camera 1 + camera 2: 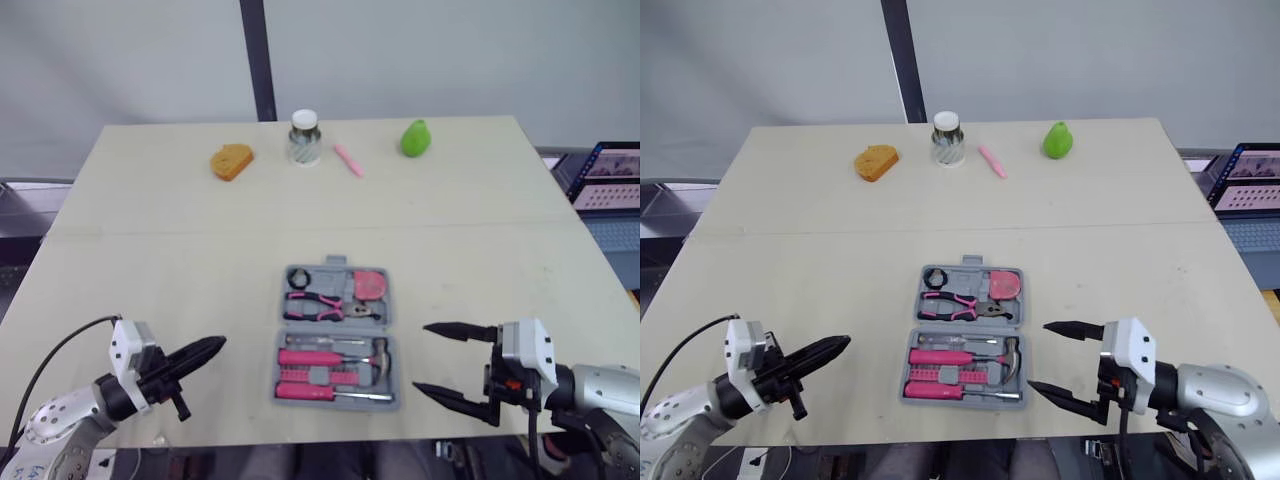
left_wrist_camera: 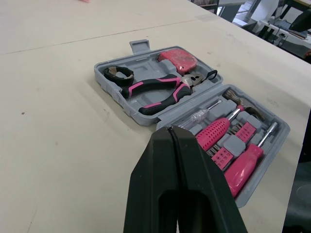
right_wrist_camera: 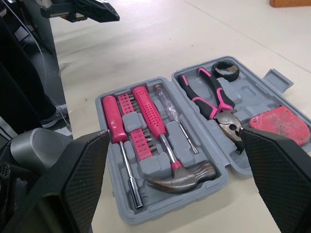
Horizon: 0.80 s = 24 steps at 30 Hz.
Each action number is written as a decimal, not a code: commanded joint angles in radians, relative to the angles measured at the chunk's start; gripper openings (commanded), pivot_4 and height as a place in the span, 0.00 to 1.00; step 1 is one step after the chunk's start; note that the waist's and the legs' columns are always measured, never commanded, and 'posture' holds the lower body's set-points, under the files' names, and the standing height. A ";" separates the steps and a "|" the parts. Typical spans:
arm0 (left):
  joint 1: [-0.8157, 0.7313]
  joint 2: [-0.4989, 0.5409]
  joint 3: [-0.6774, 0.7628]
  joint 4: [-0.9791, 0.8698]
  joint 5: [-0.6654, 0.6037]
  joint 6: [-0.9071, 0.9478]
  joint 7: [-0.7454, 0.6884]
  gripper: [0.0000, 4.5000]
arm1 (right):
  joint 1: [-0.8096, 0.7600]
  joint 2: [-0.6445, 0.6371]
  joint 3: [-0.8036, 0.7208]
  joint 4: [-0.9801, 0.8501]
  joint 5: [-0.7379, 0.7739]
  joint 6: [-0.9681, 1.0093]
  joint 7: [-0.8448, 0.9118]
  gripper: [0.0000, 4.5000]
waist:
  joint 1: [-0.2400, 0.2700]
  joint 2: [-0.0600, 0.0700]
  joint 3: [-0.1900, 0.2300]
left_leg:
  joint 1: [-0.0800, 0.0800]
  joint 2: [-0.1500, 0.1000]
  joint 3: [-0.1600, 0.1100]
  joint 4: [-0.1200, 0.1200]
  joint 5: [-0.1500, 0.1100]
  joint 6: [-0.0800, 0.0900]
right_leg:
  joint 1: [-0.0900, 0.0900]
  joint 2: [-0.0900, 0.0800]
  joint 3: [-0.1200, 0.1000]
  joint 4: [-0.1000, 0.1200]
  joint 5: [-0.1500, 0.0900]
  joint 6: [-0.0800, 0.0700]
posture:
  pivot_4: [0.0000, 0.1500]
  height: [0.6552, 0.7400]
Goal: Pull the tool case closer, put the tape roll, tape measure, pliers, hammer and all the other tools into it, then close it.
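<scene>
Item 1, tool case [image 2: 115, 99]: we log it open flat on the table [image 1: 150, 250] near the front edge, between both grippers and touching neither. Far half holds tape roll [image 1: 300, 279], pliers [image 1: 318, 306] and tape measure [image 1: 370, 284]; near half holds hammer [image 1: 378, 357] and 2 screwdrivers, 1 pink and 1 clear-handled. We judge packing done, with only closing left. Left gripper [image 1: 218, 344]: jaws pressed together, left of the case. Right gripper [image 1: 420, 358]: jaws spread wide, right of it. Risks: folding 1 half over may spill loosely seated pliers or tape roll, and a stray handle would block the latch. A one-sided push could skid the case toward the edge.
</scene>
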 commanded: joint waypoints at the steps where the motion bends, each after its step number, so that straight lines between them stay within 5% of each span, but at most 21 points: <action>1: 0.000 -0.009 -0.011 -0.034 0.009 -0.005 0.012 0.01 | -0.013 -0.011 -0.006 -0.003 0.020 0.003 0.017 1.00 | -0.001 0.000 0.001 | 0.000 -0.001 -0.001 0.000 0.000 0.000 | 0.000 -0.001 -0.001 0.000 0.000 0.000 | 1.00 1.00; 8: 0.002 -0.014 -0.021 -0.032 0.023 -0.008 0.032 0.01 | -0.045 -0.031 0.004 0.020 0.021 0.043 0.013 1.00 | -0.005 0.000 0.004 | -0.002 -0.009 -0.007 -0.001 0.003 0.001 | 0.004 -0.003 -0.009 -0.001 0.000 0.000 | 1.00 1.00; 13: -0.006 -0.011 -0.026 -0.030 0.031 0.011 0.047 0.01 | -0.065 -0.028 0.008 0.034 0.007 0.052 0.000 1.00 | -0.020 0.001 0.005 | -0.012 -0.040 -0.044 -0.015 0.022 0.014 | 0.024 -0.035 -0.059 -0.006 -0.004 0.010 | 1.00 1.00; 22: -0.153 0.025 -0.085 0.072 0.059 0.111 0.056 0.01 | -0.141 -0.069 0.064 0.139 -0.099 0.232 -0.127 1.00 | 0.023 -0.002 0.006 | -0.014 -0.033 -0.031 -0.016 0.028 0.005 | -0.004 -0.027 -0.019 0.001 -0.002 0.012 | 1.00 1.00; 24: -0.208 0.026 -0.118 0.112 0.079 0.121 0.052 0.00 | -0.155 -0.062 0.067 0.162 -0.107 0.243 -0.136 0.87 | 0.024 -0.002 0.006 | -0.014 -0.032 -0.029 -0.017 0.028 0.004 | -0.006 -0.026 -0.016 0.002 -0.002 0.012 | 1.00 1.00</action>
